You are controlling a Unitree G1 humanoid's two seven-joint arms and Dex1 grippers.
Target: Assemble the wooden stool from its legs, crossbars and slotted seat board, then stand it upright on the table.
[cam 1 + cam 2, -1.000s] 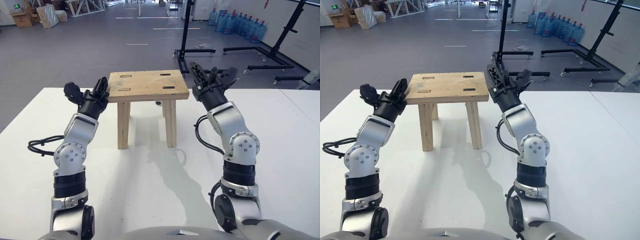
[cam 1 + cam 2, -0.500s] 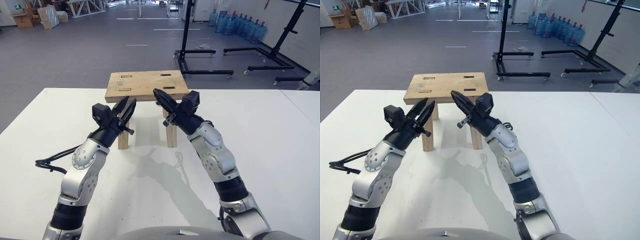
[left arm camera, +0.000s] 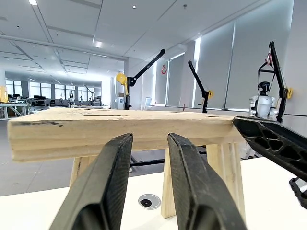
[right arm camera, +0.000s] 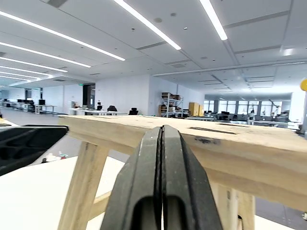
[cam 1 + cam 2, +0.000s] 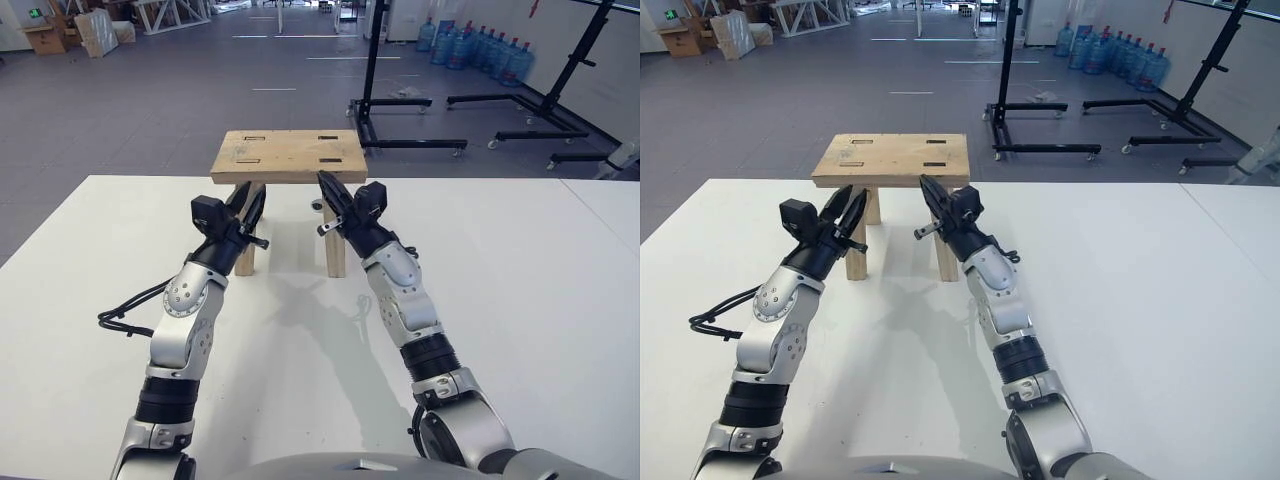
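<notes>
Head stereo above; wrist-cams near stool (image 5: pixel 289 156)

In the head views the left gripper (image 5: pixel 252 193) and right gripper (image 5: pixel 323 181) hide the tops of the stool's (image 5: pixel 288 155) near legs (image 5: pixel 336 260), I cannot make out its crossbars there, and the left wrist view's edge cuts off the right gripper.

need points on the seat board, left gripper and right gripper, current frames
seat board (image 5: pixel 290 155), left eye view, bare middle of its top face.
left gripper (image 3: pixel 149 139), left wrist view, midway between its open fingertips.
right gripper (image 4: pixel 162 129), right wrist view, seam where its shut fingertips meet.
</notes>
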